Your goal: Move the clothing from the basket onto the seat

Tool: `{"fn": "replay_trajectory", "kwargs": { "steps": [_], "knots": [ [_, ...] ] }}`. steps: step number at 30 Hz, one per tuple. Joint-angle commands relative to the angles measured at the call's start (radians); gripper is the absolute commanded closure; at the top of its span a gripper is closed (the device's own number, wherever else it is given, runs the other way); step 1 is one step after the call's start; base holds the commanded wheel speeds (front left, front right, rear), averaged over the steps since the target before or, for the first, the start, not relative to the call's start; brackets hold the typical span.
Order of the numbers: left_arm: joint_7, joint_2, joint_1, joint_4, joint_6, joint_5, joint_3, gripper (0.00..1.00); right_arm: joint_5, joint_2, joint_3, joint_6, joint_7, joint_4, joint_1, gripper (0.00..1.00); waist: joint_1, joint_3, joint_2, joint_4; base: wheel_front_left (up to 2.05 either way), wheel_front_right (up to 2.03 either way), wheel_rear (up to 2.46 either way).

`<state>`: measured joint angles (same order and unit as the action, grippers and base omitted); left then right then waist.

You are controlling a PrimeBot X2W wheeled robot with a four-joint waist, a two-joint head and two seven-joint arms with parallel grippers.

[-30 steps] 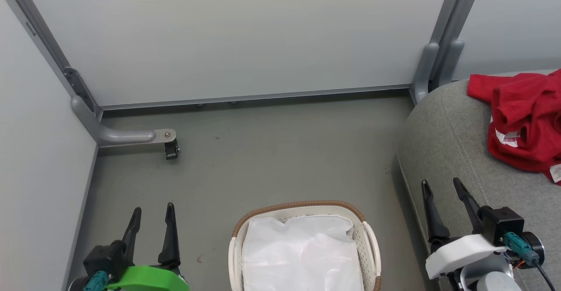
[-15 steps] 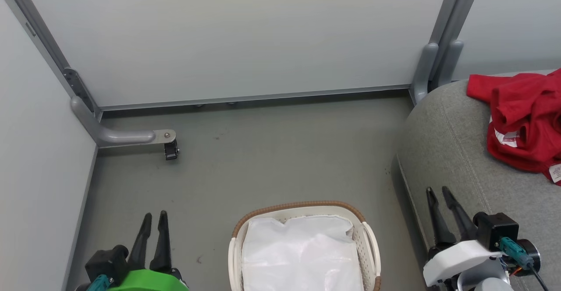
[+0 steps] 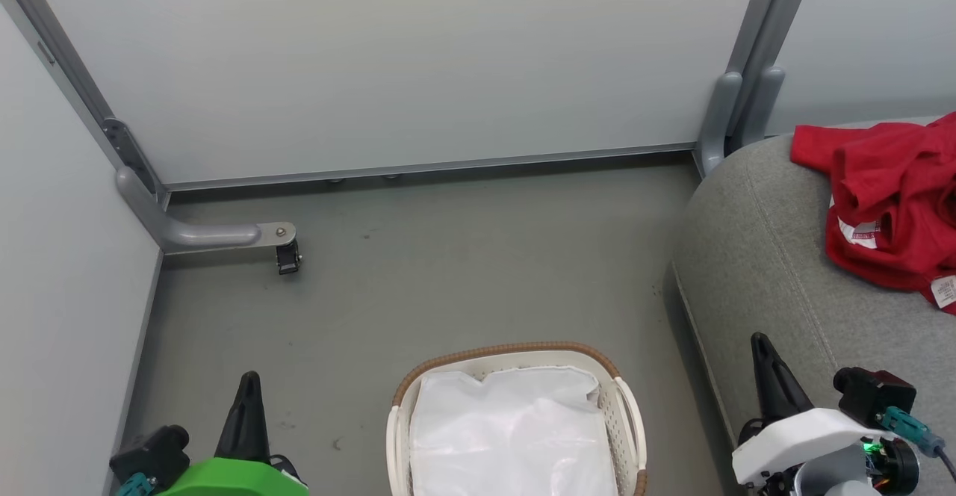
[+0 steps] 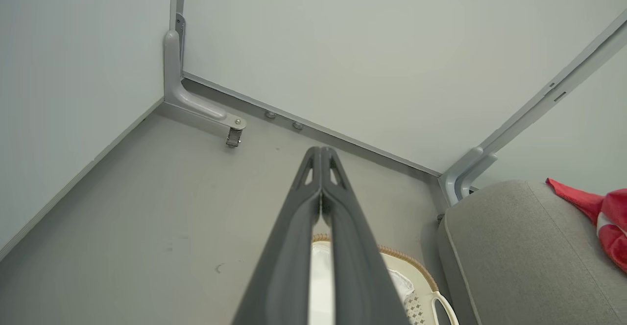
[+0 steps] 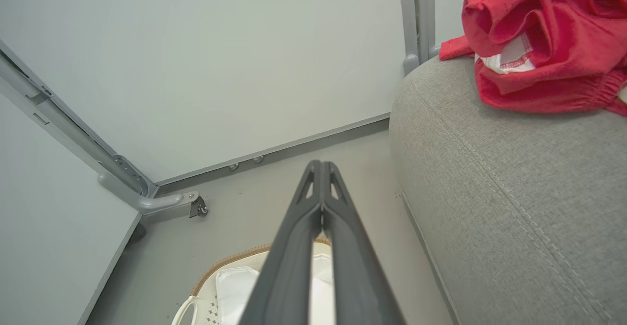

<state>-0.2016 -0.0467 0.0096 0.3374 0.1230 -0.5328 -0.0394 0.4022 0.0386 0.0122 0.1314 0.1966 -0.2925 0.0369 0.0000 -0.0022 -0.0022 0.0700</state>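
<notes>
Clothing, bright red soft garments with white tags: heaped on the large grey woven-fabric upholstered seat, well apart from the oval white perforated plastic basket with brown woven rim. Set back from the seat's rounded edge, so judged unlikely to slide off. Inside the basket, a plain white sheet of thin fabric, lying flat; no red visible there, and no view beneath the sheet. Left end effector: 2 fingers pressed together, holding nothing, low beside the basket over the grey floor. Right end effector: 2 fingers likewise together, empty, at the seat's near edge. Judged complete or nearly so, hence both arms parked low and clear of the load. Before sign-off, check under the sheet for leftover garments.
</notes>
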Motion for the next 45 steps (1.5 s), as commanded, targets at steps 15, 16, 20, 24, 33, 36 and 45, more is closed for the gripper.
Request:
{"fn": "replay_trajectory", "kwargs": {
  "steps": [15,16,20,24,33,36,45],
  "knots": [
    [0.069,-0.003,-0.048,-0.034,0.003,-0.239,0.037,1.0,0.268,0.007,0.024,0.0,-0.066,0.027,0.034,1.0,0.0,0.001,0.0005,-0.009,0.0,0.0,0.0],
    [0.072,-0.003,-0.049,-0.035,0.003,-0.254,0.039,1.0,0.284,0.007,0.026,0.0,-0.071,0.028,0.035,1.0,0.0,0.001,0.0005,-0.01,0.0,0.0,0.0],
    [0.088,-0.003,-0.055,-0.039,0.004,-0.305,0.046,1.0,0.341,0.008,0.03,0.0,-0.085,0.029,0.037,1.0,0.0,0.001,0.0006,-0.013,0.0,0.0,0.0],
    [0.102,-0.003,-0.06,-0.043,0.004,-0.353,0.053,1.0,0.396,0.008,0.035,0.0,-0.1,0.031,0.04,1.0,0.0,0.001,0.0007,-0.015,0.0,0.0,0.0],
    [0.133,-0.003,-0.069,-0.05,0.005,-0.458,0.068,1.0,0.513,0.009,0.045,0.0,-0.13,0.034,0.046,1.0,0.0,0.002,0.0008,-0.021,0.0,0.0,0.0],
    [0.142,-0.004,-0.073,-0.053,0.005,-0.489,0.072,1.0,0.547,0.009,0.048,-0.001,-0.139,0.035,0.048,1.0,0.0,0.002,0.0009,-0.022,0.0,0.0,0.0],
    [0.169,-0.004,-0.081,-0.06,0.006,-0.582,0.086,1.0,0.651,0.01,0.057,-0.001,-0.166,0.038,0.052,1.0,0.0,0.002,0.001,-0.028,0.0,0.0,0.0]
  ]
}}
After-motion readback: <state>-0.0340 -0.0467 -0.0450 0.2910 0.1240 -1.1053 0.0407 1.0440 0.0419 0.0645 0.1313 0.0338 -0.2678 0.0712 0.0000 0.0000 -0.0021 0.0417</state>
